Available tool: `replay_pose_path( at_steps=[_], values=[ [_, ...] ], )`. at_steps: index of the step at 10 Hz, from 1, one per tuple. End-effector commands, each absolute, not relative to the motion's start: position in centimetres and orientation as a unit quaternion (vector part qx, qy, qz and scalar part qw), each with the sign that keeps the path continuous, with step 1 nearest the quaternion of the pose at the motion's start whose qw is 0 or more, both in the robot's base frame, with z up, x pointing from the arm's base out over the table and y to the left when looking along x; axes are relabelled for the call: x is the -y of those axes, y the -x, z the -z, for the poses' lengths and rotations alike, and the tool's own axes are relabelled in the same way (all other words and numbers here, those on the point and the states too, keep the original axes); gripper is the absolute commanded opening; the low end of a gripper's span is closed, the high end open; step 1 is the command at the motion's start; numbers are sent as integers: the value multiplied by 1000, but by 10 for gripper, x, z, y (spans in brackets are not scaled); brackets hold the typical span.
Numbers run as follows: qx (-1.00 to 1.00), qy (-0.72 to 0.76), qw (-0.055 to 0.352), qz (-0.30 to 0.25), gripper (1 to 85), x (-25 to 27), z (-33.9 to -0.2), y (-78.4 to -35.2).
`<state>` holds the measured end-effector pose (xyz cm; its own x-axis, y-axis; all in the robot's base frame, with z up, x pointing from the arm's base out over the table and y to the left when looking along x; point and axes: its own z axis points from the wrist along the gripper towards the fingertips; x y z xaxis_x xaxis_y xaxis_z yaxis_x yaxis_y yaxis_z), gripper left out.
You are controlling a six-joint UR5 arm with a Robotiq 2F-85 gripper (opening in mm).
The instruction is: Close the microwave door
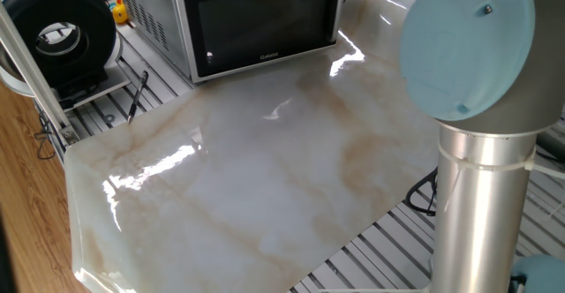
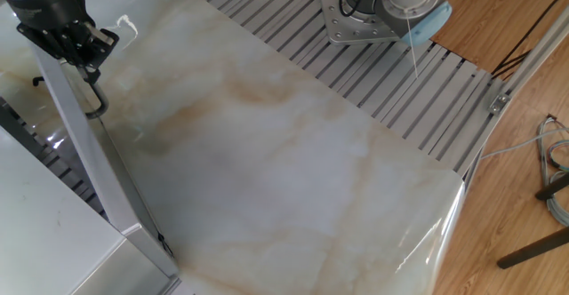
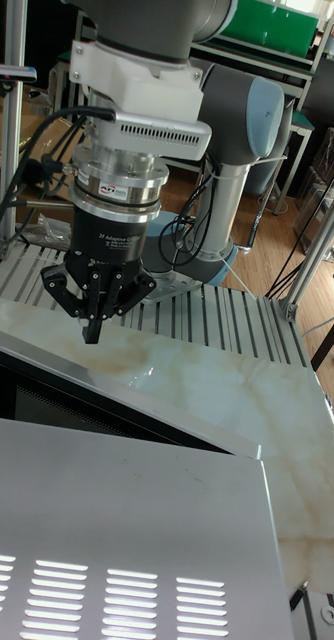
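Note:
The microwave [image 1: 148, 9] stands at the back of the marble board. In one fixed view the microwave door [image 1: 256, 21] looks nearly flush with the front. From the other fixed view, the door [image 2: 100, 166] stands a little ajar, with a narrow dark gap behind it. Its bar handle [image 2: 95, 105] is near the free end. My gripper [image 2: 88, 63] hangs over that free end, on the door's outer side. Its fingers are shut together and hold nothing. In the tall fixed view the gripper [image 3: 90, 334] points down just above the door's top edge [image 3: 137, 398]. I cannot tell if it touches.
A black-and-white spool device [image 1: 57, 33] sits left of the microwave, with a small yellow object [image 1: 119, 11] behind it. The arm's thick column [image 1: 481, 187] rises at the board's near right. Slatted aluminium table [image 2: 391, 82] surrounds the marble board [image 1: 265, 169]. Cables [image 2: 556, 184] lie on the floor.

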<state>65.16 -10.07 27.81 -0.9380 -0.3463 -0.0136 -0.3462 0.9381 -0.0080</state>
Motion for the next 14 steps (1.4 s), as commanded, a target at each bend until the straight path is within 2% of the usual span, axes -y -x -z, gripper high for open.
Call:
replay_pose_path(
  at_steps=[1, 5, 14],
  values=[
    [-986, 165, 6, 4, 13, 102, -279, -651],
    [-986, 168, 15, -9, 13, 95, -259, -656],
    [-984, 176, 30, 5, 13, 109, -222, -668]
  ],
)
